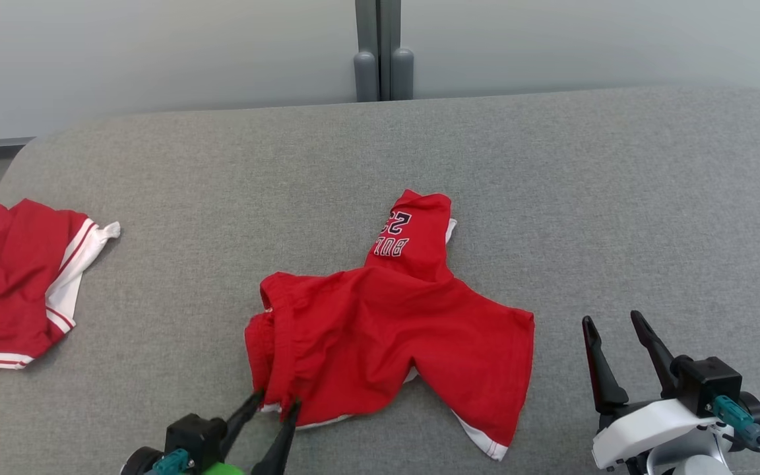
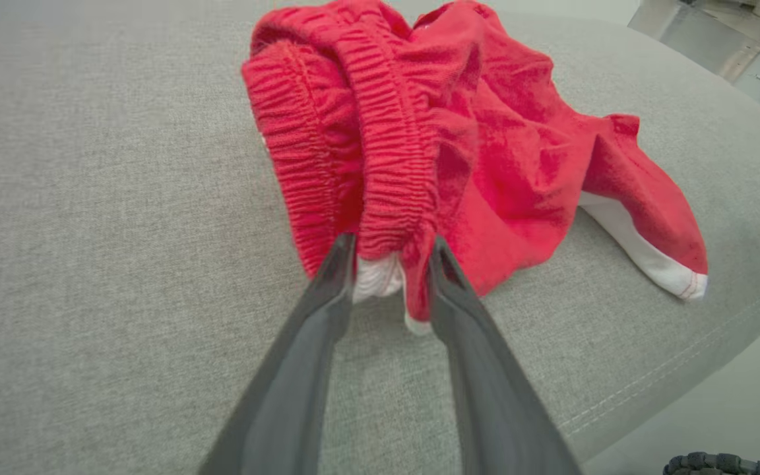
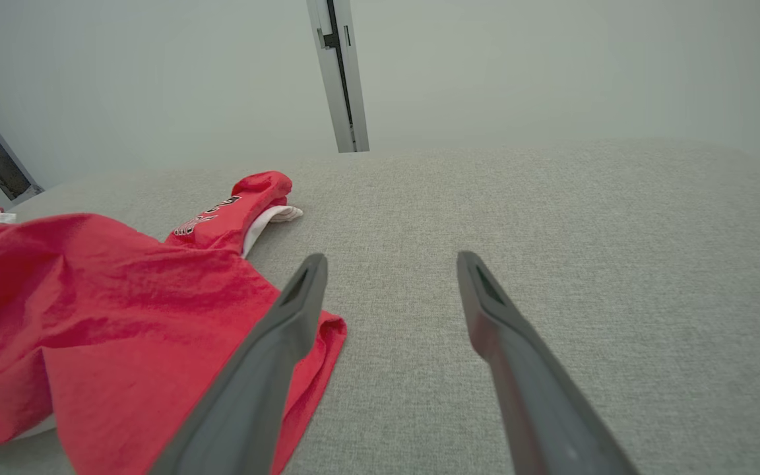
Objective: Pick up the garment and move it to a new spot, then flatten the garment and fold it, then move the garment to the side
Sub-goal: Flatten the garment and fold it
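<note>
Red basketball shorts (image 1: pixel 386 323) lie crumpled mid-cushion, left tool (image 1: pixel 278 399) at their near edge.

The shorts rest on the grey upholstered cushion (image 1: pixel 551 198), one leg with black-and-white lettering (image 1: pixel 396 234) pointing away from the robot and the other, white-trimmed, spread toward the right. The left tool's fingers stand apart with the bunched end of the elastic waistband (image 2: pixel 393 165) between their tips. The right tool (image 1: pixel 611 318) is wide apart and holds nothing; it is just right of the shorts' right leg. A second red-and-white garment (image 1: pixel 4 277) lies well apart at the cushion's far left.
</note>
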You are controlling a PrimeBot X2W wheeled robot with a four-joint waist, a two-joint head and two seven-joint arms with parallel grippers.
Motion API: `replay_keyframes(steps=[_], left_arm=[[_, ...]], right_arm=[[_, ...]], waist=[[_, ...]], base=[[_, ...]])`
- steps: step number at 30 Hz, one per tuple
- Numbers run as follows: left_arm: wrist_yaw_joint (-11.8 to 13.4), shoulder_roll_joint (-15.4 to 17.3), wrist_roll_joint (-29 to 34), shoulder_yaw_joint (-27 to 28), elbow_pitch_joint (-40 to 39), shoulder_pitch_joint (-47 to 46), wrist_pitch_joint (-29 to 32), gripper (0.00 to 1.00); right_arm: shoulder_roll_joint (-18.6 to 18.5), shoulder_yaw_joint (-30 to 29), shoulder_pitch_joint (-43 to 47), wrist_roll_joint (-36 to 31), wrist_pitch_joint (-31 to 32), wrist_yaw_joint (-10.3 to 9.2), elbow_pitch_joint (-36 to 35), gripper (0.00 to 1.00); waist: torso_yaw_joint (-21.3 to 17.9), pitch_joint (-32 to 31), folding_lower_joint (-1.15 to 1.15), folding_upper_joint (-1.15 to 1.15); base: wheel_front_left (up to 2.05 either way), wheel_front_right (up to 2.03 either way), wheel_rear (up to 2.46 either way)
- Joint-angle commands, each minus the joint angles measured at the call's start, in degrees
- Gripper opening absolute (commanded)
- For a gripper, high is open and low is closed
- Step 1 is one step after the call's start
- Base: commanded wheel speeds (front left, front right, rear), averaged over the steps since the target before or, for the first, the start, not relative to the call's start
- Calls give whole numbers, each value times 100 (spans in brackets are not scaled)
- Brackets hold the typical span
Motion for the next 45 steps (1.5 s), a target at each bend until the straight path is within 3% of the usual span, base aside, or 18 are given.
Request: replay_keyframes(steps=[1,6,13,21,24,33,45], left_arm=[[97,-26,51,177,-32,-80,-131,100],[302,-110,211,690,-180,-98,-233,100],[482,-448,967,2120,-868,319,-228,100],[280,-890,1801,3324,-1141,679,-224,100],[98,-1055,2027,3637,-1154,745,-224,100],[-388,-1492,2448,4101,-1136,842,-225,100],[-576,-1704,2747,4089,-1016,755,-225,100]], right_arm=[[-29,-4,82,50,-18,0,39,100],[-35,23,90,65,-18,0,71,100],[-4,-37,184,51,-18,0,63,100],[1,-12,204,84,-18,0,180,100],[21,69,186,102,-18,0,339,100],[14,487,-295,73,-17,0,1117,100],[74,580,-1318,-144,473,0,2655,100]], waist=[[7,-71,0,0],[-43,-171,0,0],[-87,-280,0,0],[-88,-312,0,0],[-65,-324,0,0],[84,-306,0,0],[474,-199,0,0]], base=[[0,0,0],[0,0,0],[0,0,0],[0,0,0],[0,0,0],[0,0,0],[0,0,0]])
